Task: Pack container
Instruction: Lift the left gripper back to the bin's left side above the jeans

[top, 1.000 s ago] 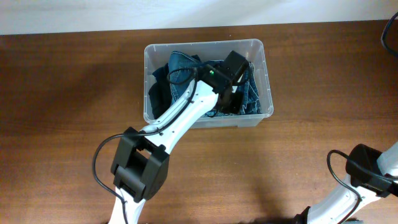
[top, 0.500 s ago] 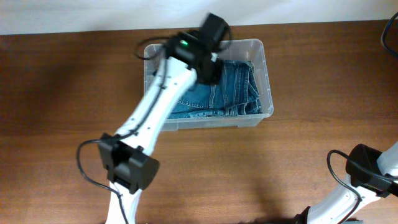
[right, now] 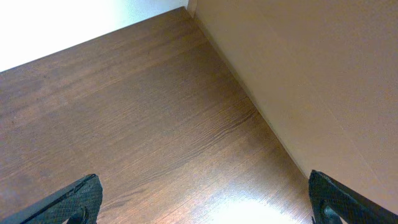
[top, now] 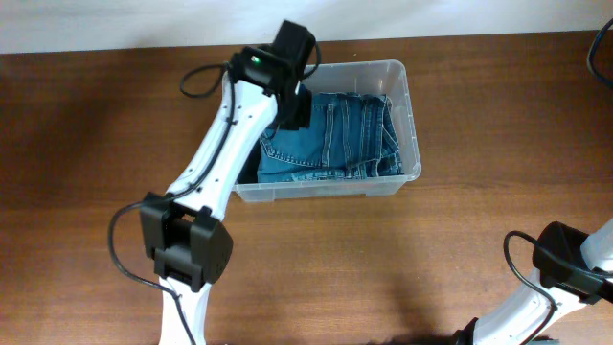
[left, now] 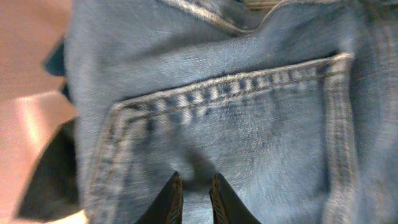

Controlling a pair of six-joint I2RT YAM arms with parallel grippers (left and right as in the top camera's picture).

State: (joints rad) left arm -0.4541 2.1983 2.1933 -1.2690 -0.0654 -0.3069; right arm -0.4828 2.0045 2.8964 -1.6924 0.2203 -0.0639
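The container [top: 410, 115] is a clear plastic bin at the back middle of the table. Folded blue jeans [top: 335, 139] lie inside it and fill most of its floor. My left gripper [top: 295, 107] hovers over the bin's back left part, above the jeans. In the left wrist view its fingers [left: 194, 194] are nearly together over a jeans back pocket [left: 249, 124], with nothing between them. My right gripper [right: 202, 202] is wide open and empty over bare table wood. The right arm [top: 575, 264] is at the front right corner.
The brown wooden table [top: 96, 144] surrounds the bin. A pale wall or panel [right: 311, 62] borders the table beside the right gripper. A dark cable [top: 599, 48] shows at the far right edge.
My left arm has swung from the bin's middle right to its back left and risen. The jeans, partly covered and bunched before, now lie spread flat in the bin. The right arm has not moved.
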